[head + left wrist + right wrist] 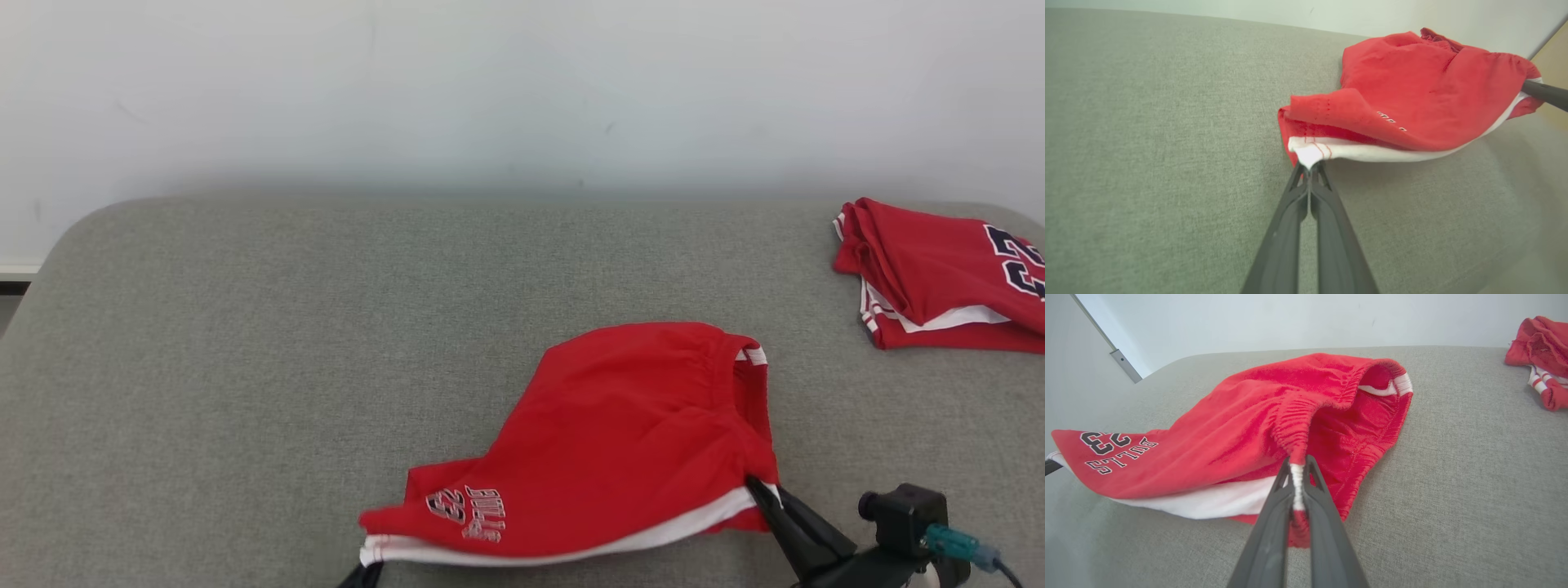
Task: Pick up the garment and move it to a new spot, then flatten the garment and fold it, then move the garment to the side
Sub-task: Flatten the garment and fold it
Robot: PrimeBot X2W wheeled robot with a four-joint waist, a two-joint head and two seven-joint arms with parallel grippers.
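Observation:
The garment (620,441) is bright red with a white band along its near edge and a printed "BULLS 23" logo; it lies bunched on the grey surface, front centre-right. My left gripper (1309,166) is shut on the white corner of the garment (1412,98), at its left end (363,567). My right gripper (1298,465) is shut on the gathered red-and-white edge of the garment (1249,428), at its right end (763,490). Between the two grips the near edge is stretched and slightly raised.
A second red garment (939,278) with white trim and dark numbers lies folded at the far right of the grey padded surface (245,367). A pale wall (522,90) runs behind. The surface's rounded left corner is at the far left.

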